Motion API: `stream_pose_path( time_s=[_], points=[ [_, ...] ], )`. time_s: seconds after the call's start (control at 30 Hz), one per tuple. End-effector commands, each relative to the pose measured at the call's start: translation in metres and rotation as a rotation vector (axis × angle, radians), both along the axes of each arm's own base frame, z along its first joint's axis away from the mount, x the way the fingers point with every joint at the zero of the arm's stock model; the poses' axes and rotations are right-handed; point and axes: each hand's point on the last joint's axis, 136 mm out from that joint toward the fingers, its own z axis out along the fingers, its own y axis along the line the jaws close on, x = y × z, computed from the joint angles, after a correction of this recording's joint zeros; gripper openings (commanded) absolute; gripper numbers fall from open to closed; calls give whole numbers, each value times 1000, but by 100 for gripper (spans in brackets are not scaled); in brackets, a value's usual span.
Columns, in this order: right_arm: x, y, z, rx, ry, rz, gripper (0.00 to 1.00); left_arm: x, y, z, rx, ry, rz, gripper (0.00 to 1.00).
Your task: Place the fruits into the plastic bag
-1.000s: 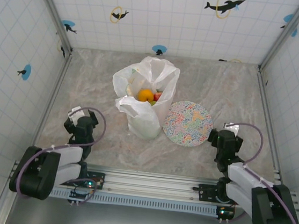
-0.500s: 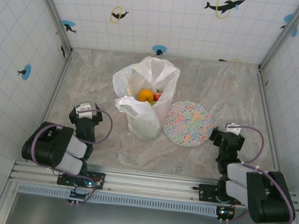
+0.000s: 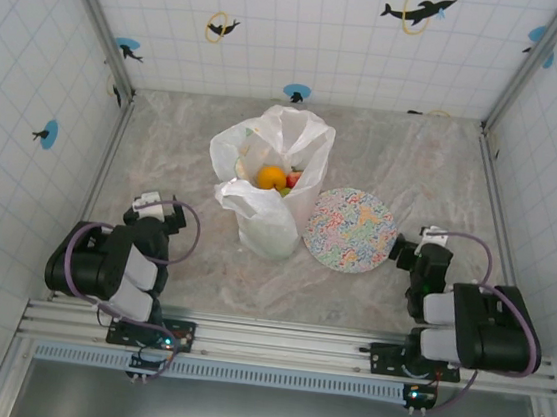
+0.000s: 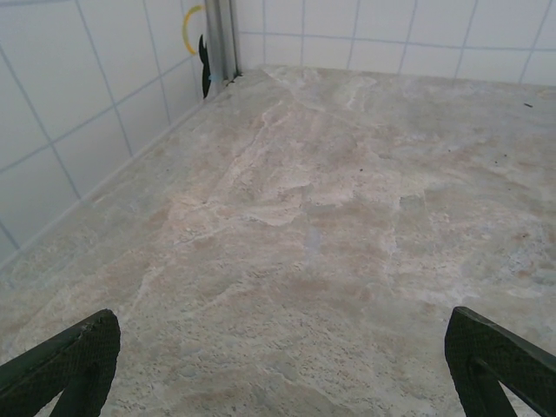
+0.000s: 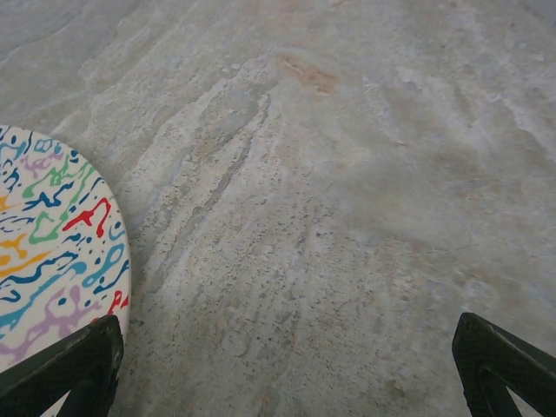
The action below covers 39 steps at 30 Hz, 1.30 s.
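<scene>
Left arm (image 3: 111,268) and right arm (image 3: 481,327) tucked low by their bases, both jaws wide apart, empty.

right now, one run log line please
left claw: open, empty | right claw: open, empty | white lemon-print plastic bag: upright, orange toy fruit inside | round multicoloured plate: beside bag

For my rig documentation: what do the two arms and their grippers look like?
Both the left arm and the right arm have black joints and light grey link covers. A thin purple cable loops along each one. The left gripper and right gripper have dark fingers with a fine cross-hatched texture.
</scene>
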Motion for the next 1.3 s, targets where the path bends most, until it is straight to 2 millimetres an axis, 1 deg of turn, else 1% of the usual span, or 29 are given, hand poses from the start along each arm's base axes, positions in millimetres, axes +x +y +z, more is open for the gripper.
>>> stream_pose_path(
  time_s=[0.0,0.07,0.1,0.17,0.23,0.3,0.37,0.43,0.5,1.27],
  points=[
    [20,8,16,-7,-51,56,100,-9,-1,-11,-28,34,-12,98],
    [19,7,24,-27,-99,65,100,-9,-1,-10,-26,29,-12,98],
    [15,4,26,-21,-132,53,100,-9,-2,-11,-28,36,-14,98],
    [10,-1,22,12,-142,34,100,-8,-2,-9,-26,26,-13,98],
    [6,-1,28,12,-200,36,99,-10,-2,-12,-29,37,-13,98],
    [9,0,16,10,-124,39,99,-9,-1,-10,-26,31,-12,98],
    [8,0,22,-2,-163,37,100,-9,-1,-11,-28,32,-13,98],
    [9,0,18,-2,-134,38,100,-9,-2,-11,-28,32,-13,98],
    [9,0,20,-12,-149,38,100,-9,-1,-10,-28,31,-12,98],
    [9,0,19,-15,-138,34,100,-8,-2,-11,-30,33,-16,98]
  ],
)
